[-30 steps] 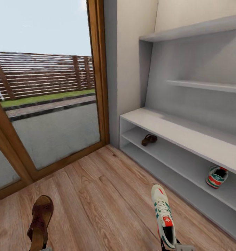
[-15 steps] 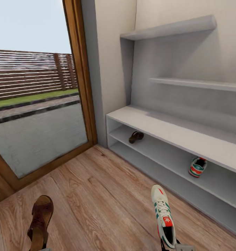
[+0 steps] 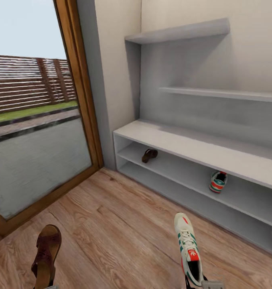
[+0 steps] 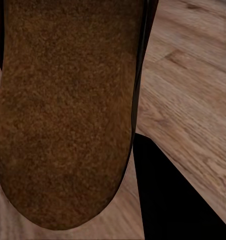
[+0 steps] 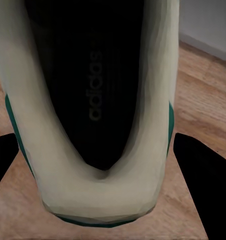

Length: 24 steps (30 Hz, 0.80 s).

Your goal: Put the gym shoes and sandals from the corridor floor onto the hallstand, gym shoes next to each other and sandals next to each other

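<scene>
Two shoes up off the floor [image 3: 124, 224], one per claw. Left claw [image 3: 51, 286] clamped on the sandal [image 3: 45, 257], gripping at the heel end, toe pointing away. Close up from the left wrist, grainy brown sole [image 4: 68, 110] pressed right along one dark finger [image 4: 168, 200]; other finger hidden behind the sole, so the grip is judged from the carry alone.

Right claw [image 3: 210, 285] closed around the sneaker [image 3: 188, 249], again by the heel, toe out ahead. From the right wrist, looking straight down into the dark insole [image 5: 98, 100], a black finger [image 5: 203, 170] to each side of the white heel cup.

Rack [image 3: 184, 140] well ahead of both claws, off to the right-hand side. Shelf sandal [image 3: 149, 155] already sitting on the upper row, far forward of the left claw. Shelf sneaker [image 3: 218, 182] on that same row, ahead of the right claw and a little to its right, well apart from the shelf sandal.

Handling, as a guess: both light. Sandal probably flat and bendy, straps soft, likely to droop at the toe when held from the heel. Sneaker stiffer at the heel counter, a good firm spot to squeeze, soft upper elsewhere. Long lever on both, so some risk of swinging or twisting in the grip on the way in. Nothing fragile here.
</scene>
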{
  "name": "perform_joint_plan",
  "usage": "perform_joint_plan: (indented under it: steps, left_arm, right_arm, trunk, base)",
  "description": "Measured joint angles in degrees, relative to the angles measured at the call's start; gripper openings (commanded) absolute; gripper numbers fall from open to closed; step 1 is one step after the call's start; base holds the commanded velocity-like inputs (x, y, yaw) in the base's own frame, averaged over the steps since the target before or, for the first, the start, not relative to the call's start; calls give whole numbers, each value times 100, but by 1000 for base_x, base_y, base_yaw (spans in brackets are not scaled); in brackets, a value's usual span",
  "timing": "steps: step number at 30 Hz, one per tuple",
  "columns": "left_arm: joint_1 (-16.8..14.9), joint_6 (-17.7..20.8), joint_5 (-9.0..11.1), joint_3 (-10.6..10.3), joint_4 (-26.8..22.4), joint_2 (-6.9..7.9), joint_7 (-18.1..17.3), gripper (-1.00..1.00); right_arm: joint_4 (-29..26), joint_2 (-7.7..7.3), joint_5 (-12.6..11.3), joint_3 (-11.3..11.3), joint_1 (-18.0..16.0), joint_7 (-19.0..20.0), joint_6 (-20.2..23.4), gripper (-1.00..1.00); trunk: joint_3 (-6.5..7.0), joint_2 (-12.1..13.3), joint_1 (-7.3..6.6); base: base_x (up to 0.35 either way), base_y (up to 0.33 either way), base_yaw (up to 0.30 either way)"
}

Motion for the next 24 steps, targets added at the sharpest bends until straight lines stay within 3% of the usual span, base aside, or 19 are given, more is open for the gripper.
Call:
perform_joint_plan:
  steps: [8, 20, 24]
  left_arm:
    - [0, -4, 3, -2, -1, 0, -3, -100]
    - [-1, -4, 3, -8, -4, 0, -5, -100]
    - [0, -5, -1, -3, -8, 0, -5, -100]
  right_arm:
    - [0, 0, 1, 1, 0, 0, 0, -100]
    - [-1, -1, -1, -1, 0, -2, -1, -100]
    - [0, 0, -1, -1, 0, -1, -1, -100]
  trunk:
    - [-33, 0, 0]
    - [-80, 0, 0]
    - [-95, 0, -1]
  base:
    - [0, 283, -265]
    - [7, 31, -267]
    - [103, 192, -269]
